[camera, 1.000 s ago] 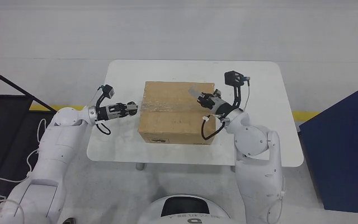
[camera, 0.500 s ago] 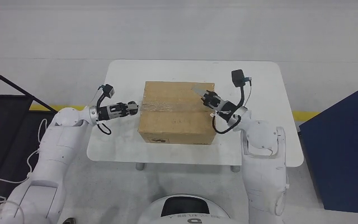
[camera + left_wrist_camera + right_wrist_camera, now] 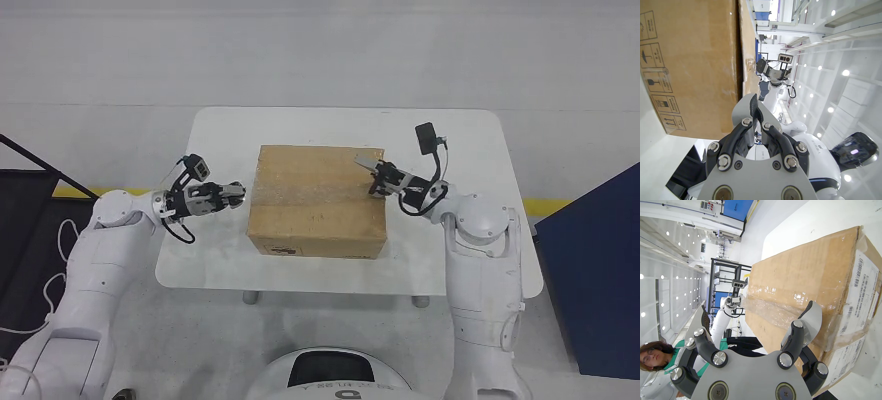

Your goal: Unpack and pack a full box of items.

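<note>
A closed brown cardboard box (image 3: 315, 200) stands in the middle of the white table (image 3: 450, 150), with wrinkled clear tape (image 3: 768, 308) along its top seam. My left gripper (image 3: 238, 190) is shut, level with the seam and just off one end of the box (image 3: 693, 66). Nothing shows between its pads (image 3: 753, 106), and I cannot tell whether they pinch the tape's end. At the opposite end my right gripper (image 3: 758, 313) is open, one finger (image 3: 811, 309) just above the taped top edge. From above, it (image 3: 370, 170) hangs over that end of the box.
Bare tabletop surrounds the box, widest beside the right arm (image 3: 470, 130). A black frame (image 3: 25, 190) stands on the floor off one side of the table. A dark blue block (image 3: 600, 260) stands off the other.
The right gripper has shifted a little toward the far end corner of the box top, and that arm's elbow has swung outward. The left gripper has stayed almost in place.
</note>
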Tool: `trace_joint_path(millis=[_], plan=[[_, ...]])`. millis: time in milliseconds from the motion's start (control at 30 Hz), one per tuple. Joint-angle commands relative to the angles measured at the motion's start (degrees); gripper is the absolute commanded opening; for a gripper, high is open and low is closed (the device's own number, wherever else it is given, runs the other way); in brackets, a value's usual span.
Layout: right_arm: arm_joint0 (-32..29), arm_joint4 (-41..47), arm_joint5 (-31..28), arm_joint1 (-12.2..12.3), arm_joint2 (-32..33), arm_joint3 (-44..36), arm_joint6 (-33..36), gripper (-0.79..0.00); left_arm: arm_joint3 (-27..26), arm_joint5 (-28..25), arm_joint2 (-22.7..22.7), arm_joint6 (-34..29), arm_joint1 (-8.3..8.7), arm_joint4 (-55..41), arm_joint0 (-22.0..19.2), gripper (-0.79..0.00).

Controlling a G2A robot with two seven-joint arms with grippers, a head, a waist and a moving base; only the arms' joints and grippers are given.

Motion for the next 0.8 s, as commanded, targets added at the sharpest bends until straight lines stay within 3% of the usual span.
trace_joint_path(millis=[0,200,767], plan=[[-0.3,0.6,-0.5,0.3,0.2,-0.4,0.2,0.000,0.9,-0.7,0.2,0.3,-0.05,0.6,-0.6,-0.785],[-1.3,1.9,-1.1,1.2,-0.1,-1.5,-0.4,0.000,1.1,-4.7,0.5,4.2,0.07,4.8,-1.6,-0.785],[-1.3,0.3,0.6,3.5,-3.2,-1.8,-0.9,0.000,4.7,-4.5,2.7,6.7,-0.58,6.6,-3.0,-0.785]])
